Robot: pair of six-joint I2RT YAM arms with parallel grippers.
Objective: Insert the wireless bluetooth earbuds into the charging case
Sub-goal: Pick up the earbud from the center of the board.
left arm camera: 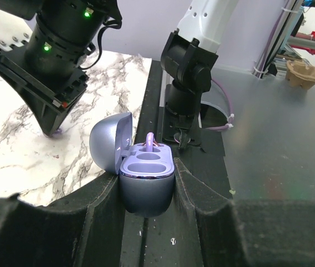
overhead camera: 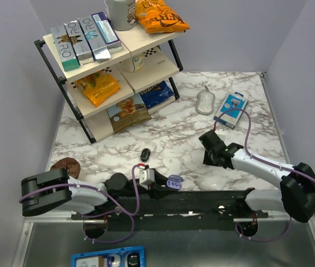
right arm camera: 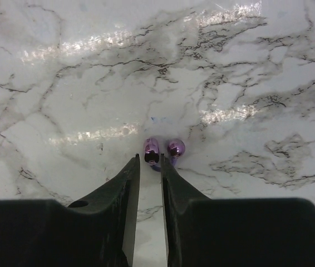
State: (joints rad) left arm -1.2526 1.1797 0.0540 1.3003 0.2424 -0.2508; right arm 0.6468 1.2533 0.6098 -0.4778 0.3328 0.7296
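Earbuds (right arm camera: 176, 148): one already in the case, the other a glossy, purple-tinted clip-on bud lying on the marble worktop (right arm camera: 63, 83). This bud (right arm camera: 151, 153) sits at the tips of the right claw (right arm camera: 149, 161). Jaws narrowed to a slim gap either side of it; cannot tell whether they clamp it yet. Charging case (left arm camera: 146, 200): lavender, upright, lid (left arm camera: 110, 147) hinged open, an empty socket showing. Left claw (left arm camera: 146, 186) clamps the case body between its fingers, at the near worktop edge by the arm bases.
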